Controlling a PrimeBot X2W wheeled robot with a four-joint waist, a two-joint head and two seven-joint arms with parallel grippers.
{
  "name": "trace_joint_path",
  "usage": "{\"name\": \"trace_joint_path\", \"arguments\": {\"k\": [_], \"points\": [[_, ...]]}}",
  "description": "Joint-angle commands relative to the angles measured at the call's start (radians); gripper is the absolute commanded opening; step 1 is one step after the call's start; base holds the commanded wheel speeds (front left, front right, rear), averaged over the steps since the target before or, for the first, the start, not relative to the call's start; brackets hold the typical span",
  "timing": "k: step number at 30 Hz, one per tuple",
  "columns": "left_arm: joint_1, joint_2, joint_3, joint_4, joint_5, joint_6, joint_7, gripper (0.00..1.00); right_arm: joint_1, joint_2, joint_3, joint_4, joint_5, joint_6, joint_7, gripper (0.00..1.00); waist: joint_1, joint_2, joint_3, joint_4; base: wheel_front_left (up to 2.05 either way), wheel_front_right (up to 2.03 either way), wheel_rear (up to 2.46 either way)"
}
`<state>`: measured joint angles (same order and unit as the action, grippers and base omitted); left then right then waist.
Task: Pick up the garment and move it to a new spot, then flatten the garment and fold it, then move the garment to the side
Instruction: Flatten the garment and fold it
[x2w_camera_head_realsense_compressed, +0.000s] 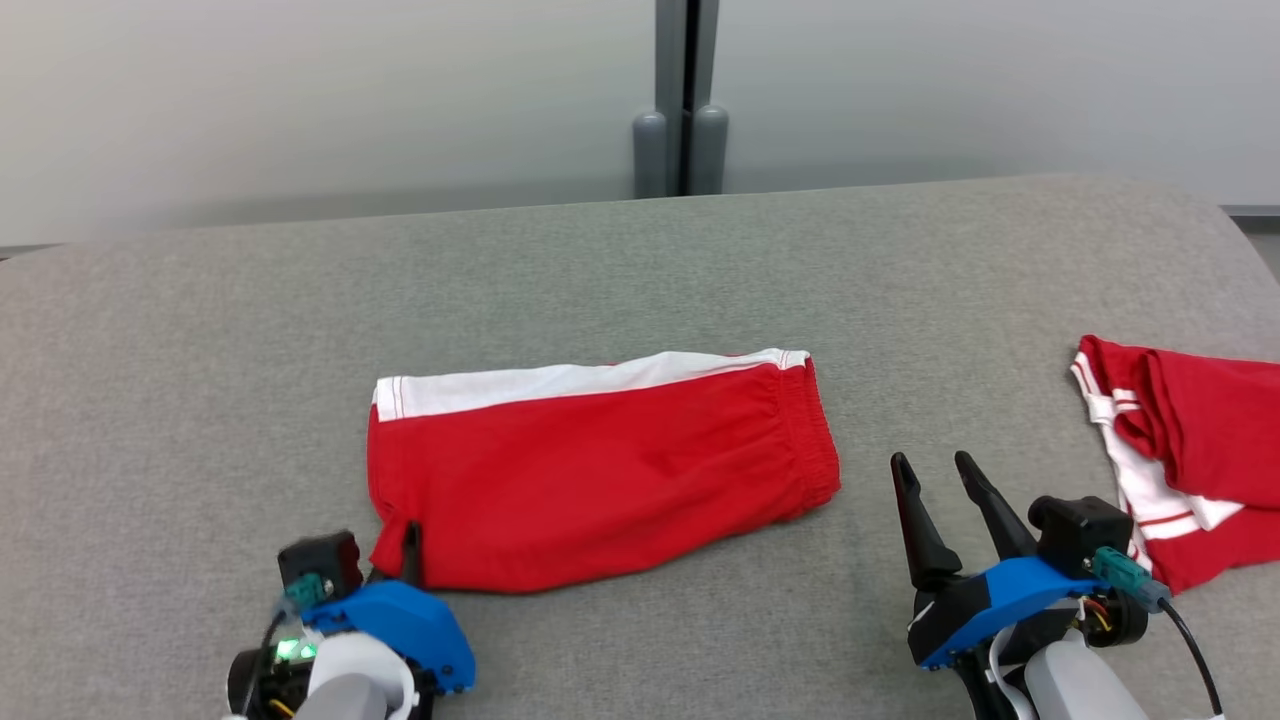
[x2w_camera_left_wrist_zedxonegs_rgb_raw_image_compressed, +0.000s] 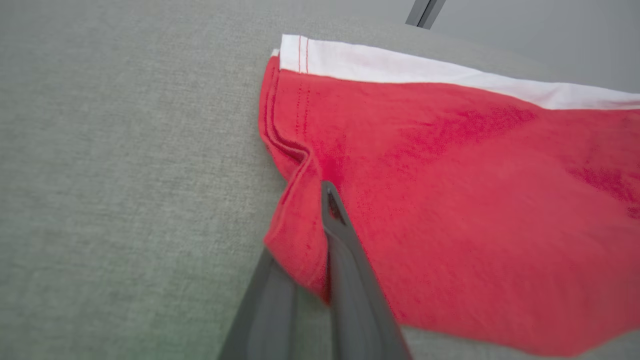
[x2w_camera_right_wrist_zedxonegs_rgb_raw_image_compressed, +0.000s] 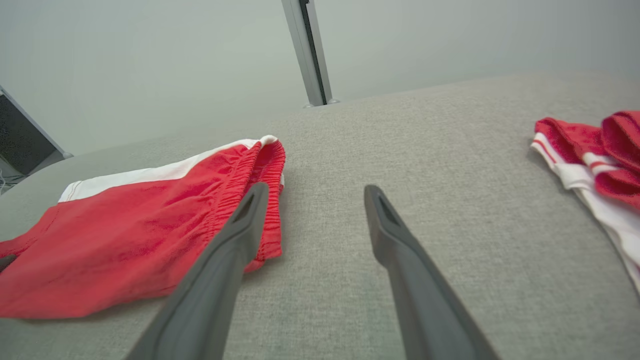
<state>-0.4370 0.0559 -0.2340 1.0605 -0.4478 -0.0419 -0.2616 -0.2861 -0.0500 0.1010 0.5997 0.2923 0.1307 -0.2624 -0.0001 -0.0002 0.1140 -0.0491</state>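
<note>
Two layers at least, judging by the doubled hem, make up the shorts; they lie flat near the middle of the table, white stripe along the far edge, waistband to the right, leg hem to the left. The left gripper is closed on the near left corner of the hem, one finger over the cloth and one under it; the cloth puckers into a ridge at the pinch. The right gripper sits just right of the waistband, fingers spread wide, nothing between them, clear of the cloth. A second garment lies crumpled at the right edge, well apart.

The shorts look light, soft and limp, not fragile; held by one corner alone they would likely sag and twist, and the layers could slide out of line. The gathered waistband looks thicker and should give a firmer hold; its near right corner seems the place for the right gripper, taking every layer at once, so both near corners rise together; dragging over the textured table may bunch the cloth, so lifting clear seems safer.
</note>
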Motion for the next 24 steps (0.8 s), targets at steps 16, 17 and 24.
{"name": "trace_joint_path", "arguments": {"k": [16,17,24], "points": [[0.176,-0.006,-0.060,-0.411,0.072,0.082,-0.004,1.00,-0.130,-0.003,0.008,0.141,-0.117,0.000,-0.003,1.00,0.0001,0.0002,0.036,0.130,0.00,0.00,0.00],[0.178,-0.006,-0.063,-0.422,0.072,0.086,-0.004,1.00,-0.139,-0.003,-0.002,0.162,-0.131,0.000,-0.003,1.00,0.0001,0.0002,0.037,0.137,0.00,0.00,0.00],[0.196,-0.006,-0.085,-0.465,0.067,0.100,-0.004,1.00,-0.154,-0.003,-0.060,0.291,-0.169,0.000,-0.003,1.00,0.0001,0.0002,0.050,0.169,0.00,0.00,0.00]]}}
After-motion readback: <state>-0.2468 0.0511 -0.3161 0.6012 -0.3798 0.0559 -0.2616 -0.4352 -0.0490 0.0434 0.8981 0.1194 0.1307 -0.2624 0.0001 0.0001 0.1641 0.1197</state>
